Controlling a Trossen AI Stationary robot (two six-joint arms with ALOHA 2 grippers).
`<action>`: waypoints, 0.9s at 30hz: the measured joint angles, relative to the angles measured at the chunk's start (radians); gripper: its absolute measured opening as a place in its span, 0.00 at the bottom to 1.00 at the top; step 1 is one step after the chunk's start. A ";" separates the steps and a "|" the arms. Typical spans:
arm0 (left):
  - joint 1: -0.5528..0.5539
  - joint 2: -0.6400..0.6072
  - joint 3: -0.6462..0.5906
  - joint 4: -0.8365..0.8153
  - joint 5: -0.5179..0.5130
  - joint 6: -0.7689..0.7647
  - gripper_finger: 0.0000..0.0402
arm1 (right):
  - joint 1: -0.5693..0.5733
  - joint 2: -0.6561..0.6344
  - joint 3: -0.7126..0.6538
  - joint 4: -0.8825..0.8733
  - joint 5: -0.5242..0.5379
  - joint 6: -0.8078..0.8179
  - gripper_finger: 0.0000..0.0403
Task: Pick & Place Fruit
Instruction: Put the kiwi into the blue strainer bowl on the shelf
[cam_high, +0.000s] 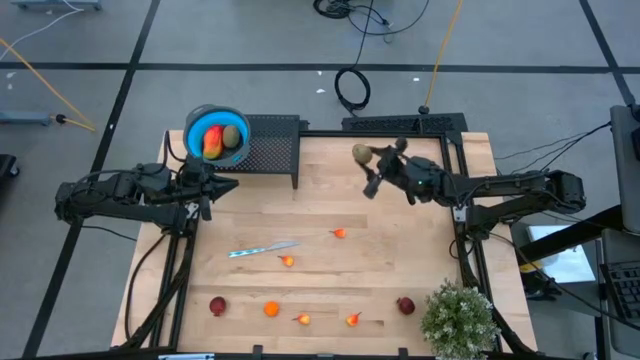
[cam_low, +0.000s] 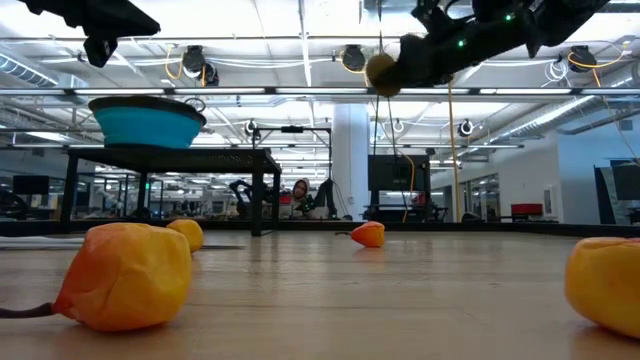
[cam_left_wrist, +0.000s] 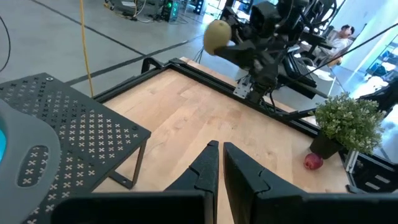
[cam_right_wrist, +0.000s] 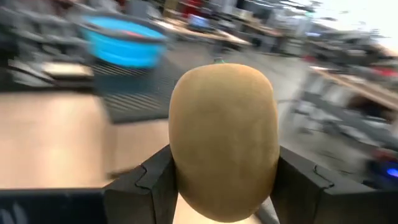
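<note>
Bare tabletop (cam_high: 330, 205) lies beneath the right gripper (cam_high: 366, 156), apparently airborne, clamping a kiwi (cam_high: 361, 153).

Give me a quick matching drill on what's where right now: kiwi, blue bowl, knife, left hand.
Things:
1. kiwi
2. blue bowl
3. knife
4. left hand

States:
A. lying flat on the wooden table
B. shut, holding nothing
C. gripped in the right hand, above the table
D. on the black perforated stand, fruit inside

Pairs: 1-C, 2-D, 3-A, 4-B
</note>
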 joint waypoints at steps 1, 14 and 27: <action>0.000 0.000 0.000 0.000 0.000 -0.002 0.05 | 0.000 0.000 0.000 -0.007 0.055 -0.015 0.47; 0.000 0.000 0.000 0.000 0.000 -0.052 0.05 | 0.000 0.000 0.000 0.003 0.567 -0.193 0.48; 0.000 0.003 0.000 0.001 -0.001 -0.121 0.05 | 0.000 0.000 0.000 0.000 0.454 -0.210 0.48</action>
